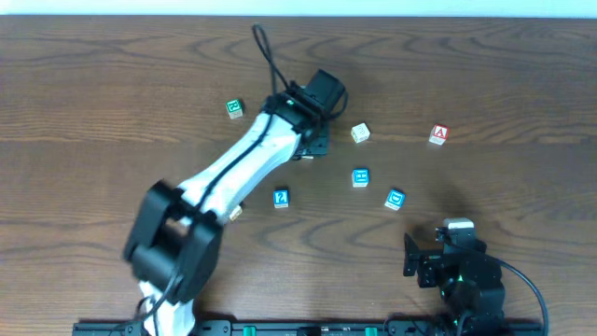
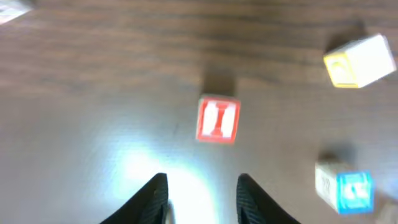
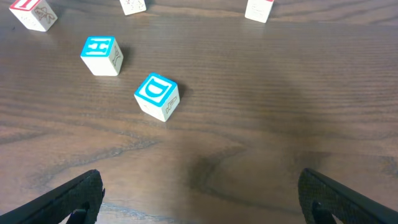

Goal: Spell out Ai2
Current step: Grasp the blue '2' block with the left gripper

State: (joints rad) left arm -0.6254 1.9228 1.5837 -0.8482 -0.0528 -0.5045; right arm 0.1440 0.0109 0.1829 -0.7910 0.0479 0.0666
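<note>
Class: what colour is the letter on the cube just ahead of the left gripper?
Red, on the I cube; the left wrist view shows it best.

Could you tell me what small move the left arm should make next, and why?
Probably ease the left claw forward and down until its fingers straddle the I cube. The cube sits on the table just ahead of the parted fingers, not between them, and nothing is gripped yet.
</note>
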